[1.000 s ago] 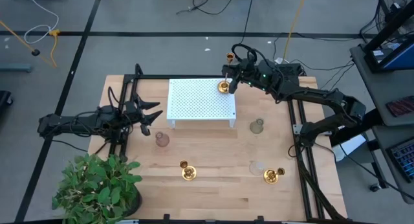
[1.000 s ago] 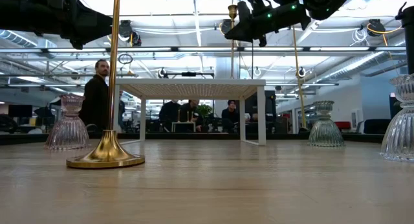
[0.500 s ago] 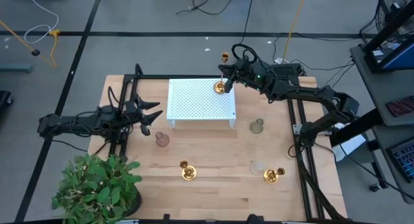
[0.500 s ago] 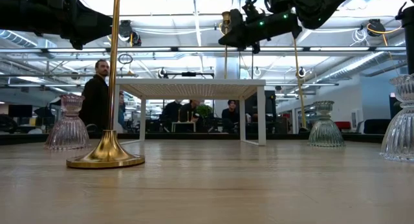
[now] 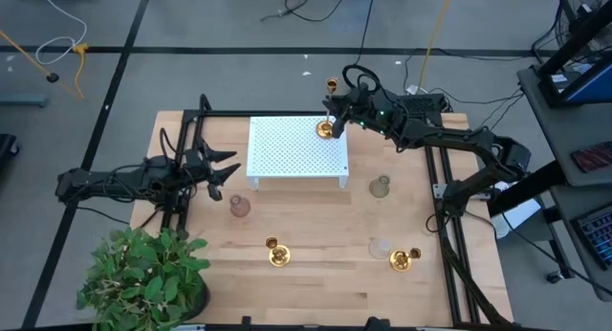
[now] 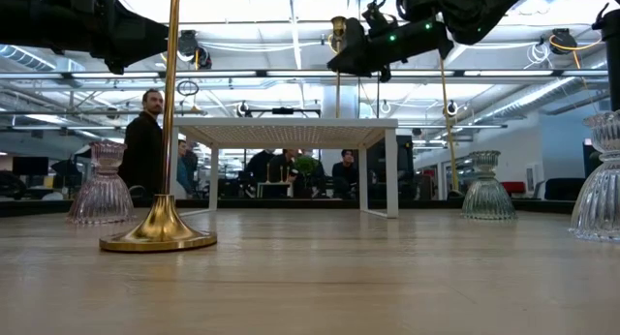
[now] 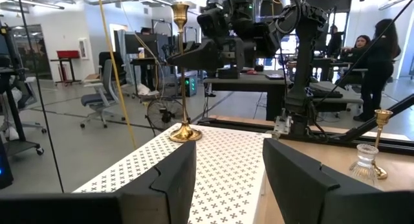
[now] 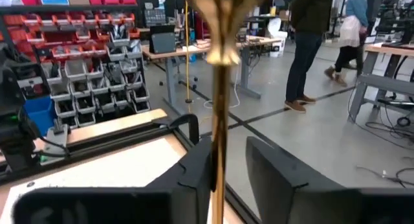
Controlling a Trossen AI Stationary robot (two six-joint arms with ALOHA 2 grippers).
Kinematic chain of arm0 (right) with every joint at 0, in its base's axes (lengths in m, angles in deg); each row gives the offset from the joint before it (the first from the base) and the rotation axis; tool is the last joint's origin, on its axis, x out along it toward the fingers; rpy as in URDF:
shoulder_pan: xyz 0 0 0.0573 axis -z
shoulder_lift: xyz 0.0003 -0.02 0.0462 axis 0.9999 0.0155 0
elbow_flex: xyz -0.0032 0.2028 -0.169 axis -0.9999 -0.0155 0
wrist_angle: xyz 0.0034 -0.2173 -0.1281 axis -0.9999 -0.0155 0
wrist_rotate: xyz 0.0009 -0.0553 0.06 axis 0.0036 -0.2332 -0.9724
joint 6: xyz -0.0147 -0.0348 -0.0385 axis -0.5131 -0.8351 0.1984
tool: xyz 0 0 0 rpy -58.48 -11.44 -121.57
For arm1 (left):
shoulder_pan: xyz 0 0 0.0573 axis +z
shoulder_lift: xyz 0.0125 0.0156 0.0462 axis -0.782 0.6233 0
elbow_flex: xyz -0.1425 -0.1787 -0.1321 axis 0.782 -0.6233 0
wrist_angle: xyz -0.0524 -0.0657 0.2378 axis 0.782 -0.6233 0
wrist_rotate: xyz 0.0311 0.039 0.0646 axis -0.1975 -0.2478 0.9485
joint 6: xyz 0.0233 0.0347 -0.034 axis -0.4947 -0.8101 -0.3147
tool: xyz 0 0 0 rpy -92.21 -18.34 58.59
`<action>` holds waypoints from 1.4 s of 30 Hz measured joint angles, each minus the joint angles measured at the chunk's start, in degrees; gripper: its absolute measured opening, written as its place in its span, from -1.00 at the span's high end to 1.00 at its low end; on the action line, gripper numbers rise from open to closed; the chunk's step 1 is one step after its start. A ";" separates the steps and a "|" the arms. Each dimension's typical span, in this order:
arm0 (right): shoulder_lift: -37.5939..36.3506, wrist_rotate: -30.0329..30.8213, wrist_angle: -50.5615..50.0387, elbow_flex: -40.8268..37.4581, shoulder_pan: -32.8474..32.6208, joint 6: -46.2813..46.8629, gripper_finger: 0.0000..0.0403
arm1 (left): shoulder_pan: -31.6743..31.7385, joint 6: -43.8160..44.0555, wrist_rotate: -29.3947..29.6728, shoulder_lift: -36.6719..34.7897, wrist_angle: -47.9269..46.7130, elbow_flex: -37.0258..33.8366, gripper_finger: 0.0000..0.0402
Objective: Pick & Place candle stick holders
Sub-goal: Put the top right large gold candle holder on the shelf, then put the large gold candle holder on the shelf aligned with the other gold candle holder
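A gold candle stick holder [image 5: 327, 127] stands upright with its round base [image 7: 184, 133] on the far right corner of the white perforated stand [image 5: 292, 154]. My right gripper [image 5: 337, 109] is open, its fingers on either side of the thin stem [image 8: 220, 120], high above the base. My left gripper [image 5: 226, 168] is open and empty at the stand's left. Two more gold holders [image 5: 276, 253] [image 5: 402, 259] stand on the table near the front. A pink glass one [image 5: 239, 207], a greenish one [image 5: 381, 187] and a clear one [image 5: 381, 246] stand there too. My right gripper comes level at the stem's upper part from the table's right, fingers across it. The stem lies close against one finger [image 8: 194, 169], with a clear gap to the other [image 8: 278, 169]. I cannot tell whether that finger touches the stem.
A potted plant [image 5: 143, 278] fills the table's front left corner. Black frame rails run along the left [image 5: 182, 178] and right [image 5: 449, 207] sides. People sit and stand in the room beyond the table [image 6: 145, 141].
My right gripper has carried the gold holder a little toward the table's left and down, over the stand's far right corner. It has kept still for the last half second, with the holder upright.
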 joint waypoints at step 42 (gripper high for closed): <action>-21.26 -0.13 -44.19 0.04 -11.29 -6.49 -0.03 | -7.19 2.80 -18.06 18.33 8.53 -0.04 0.07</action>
